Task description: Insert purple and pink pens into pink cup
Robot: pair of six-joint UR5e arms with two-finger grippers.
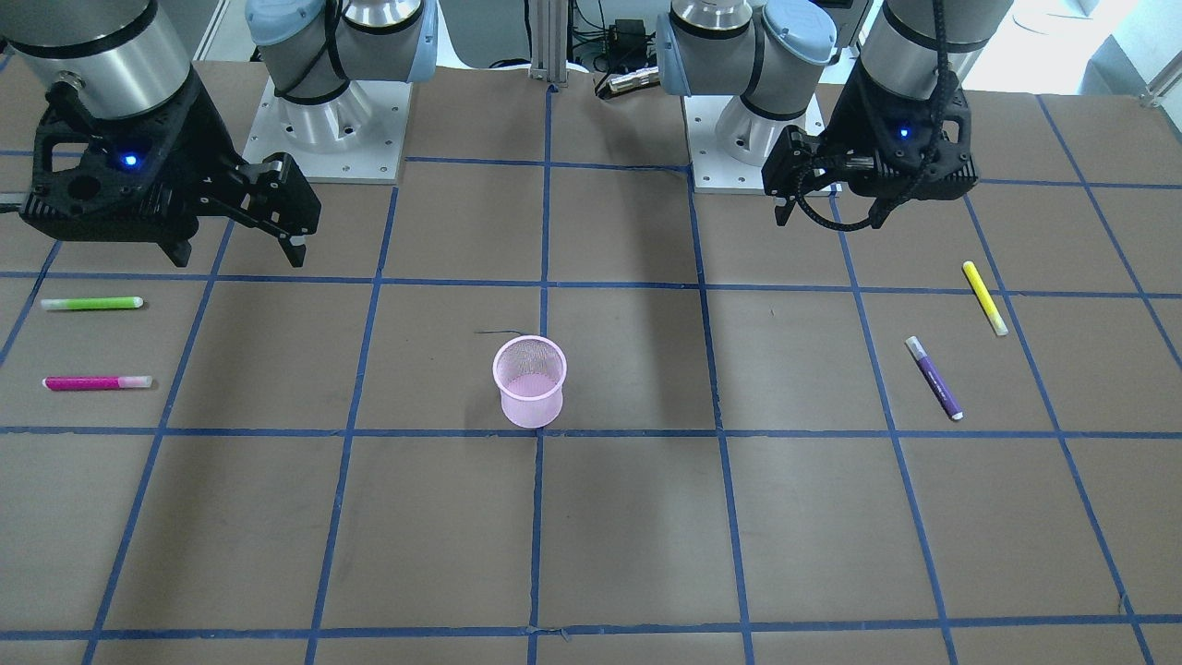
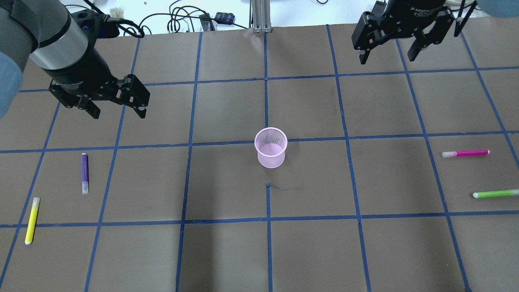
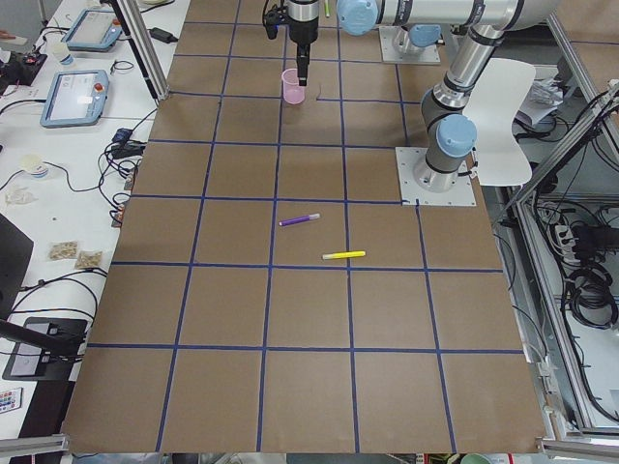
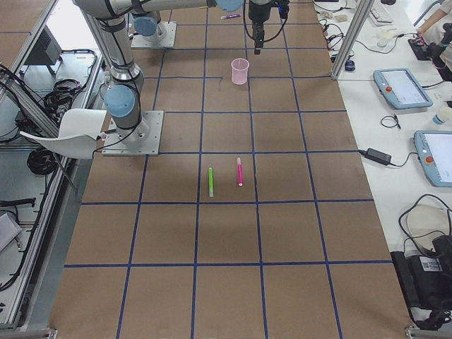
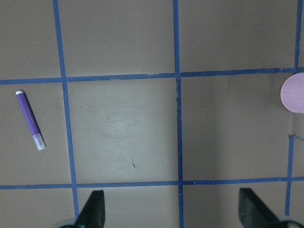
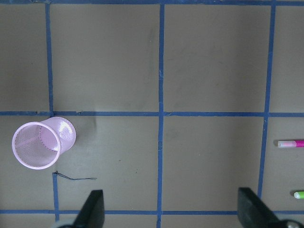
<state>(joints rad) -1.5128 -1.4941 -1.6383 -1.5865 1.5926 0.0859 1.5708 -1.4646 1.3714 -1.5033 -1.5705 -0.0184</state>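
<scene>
The pink mesh cup [image 2: 271, 147] stands upright at the table's middle; it also shows in the front view [image 1: 529, 380] and the right wrist view [image 6: 42, 143]. The purple pen [image 2: 84, 173] lies flat on the left side, below my left gripper [image 2: 118, 113], and shows in the left wrist view [image 5: 31, 120]. The pink pen [image 2: 465, 153] lies flat on the right side, well below my right gripper [image 2: 385, 59]; its end shows at the right wrist view's edge [image 6: 290, 143]. Both grippers are open, empty and raised above the table.
A yellow pen [image 2: 31, 220] lies near the purple one at the left edge. A green pen [image 2: 495, 194] lies near the pink one at the right edge. The brown table [image 2: 227, 251] has a blue tape grid.
</scene>
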